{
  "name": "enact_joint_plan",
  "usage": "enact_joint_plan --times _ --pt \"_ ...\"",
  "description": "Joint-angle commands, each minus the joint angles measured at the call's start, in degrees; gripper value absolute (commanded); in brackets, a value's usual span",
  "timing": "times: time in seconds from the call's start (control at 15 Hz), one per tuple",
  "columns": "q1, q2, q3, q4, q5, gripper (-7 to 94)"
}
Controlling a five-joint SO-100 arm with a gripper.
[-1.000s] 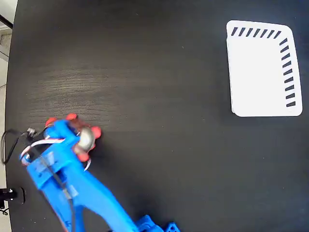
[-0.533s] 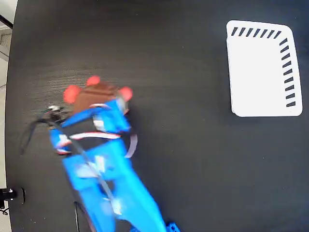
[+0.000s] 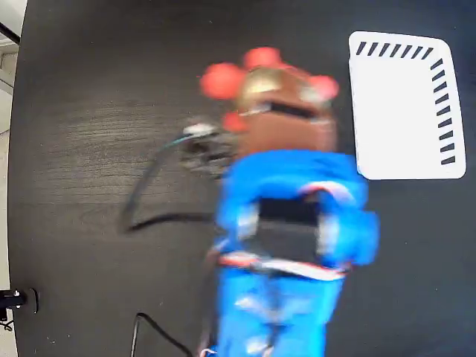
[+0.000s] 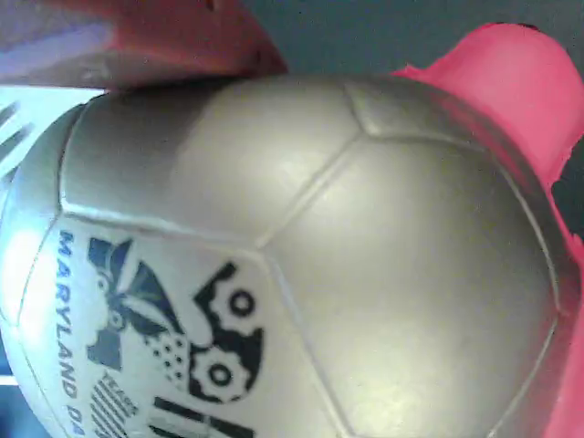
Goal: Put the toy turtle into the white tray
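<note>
A blue robot arm [image 3: 286,245] carries the toy turtle [image 3: 279,93] above the black tabletop [image 3: 111,89], blurred in the fixed view and looming large as if raised well toward the camera. The gripper [image 3: 286,123] appears clamped on the turtle, its brown fingers showing beyond the arm's own bulk; the toy's place at the arm's tip, clear of the surface, suggests a firm hold. In the wrist view the silvery shell [image 4: 301,265] fills almost the whole picture, its black-and-white printed mark [image 4: 173,347] readable in part, with a coral-red foot [image 4: 511,100] jutting at the top right. The white tray [image 3: 405,108] lies empty near the tabletop's top-right corner, dark slots along its top and right edges. The turtle sits just left of the tray's left edge, not yet over it. A short carry rightward seems all that is left before release.
</note>
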Motion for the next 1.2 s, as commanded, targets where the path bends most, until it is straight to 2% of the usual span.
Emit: enact_joint_plan --times 0.0,0.27,0.4,0.67,1.13 --pt "7.38 -2.2 -9.32 2.29 -2.46 -1" --pt "20.57 -13.27 -19.69 2.99 0.44 -1" --pt "24.43 -19.42 -23.99 2.99 -0.35 -1" --pt "27.07 -34.63 -38.14 2.99 -1.67 -1" --pt "26.02 -52.21 -53.35 2.99 -2.11 -1"
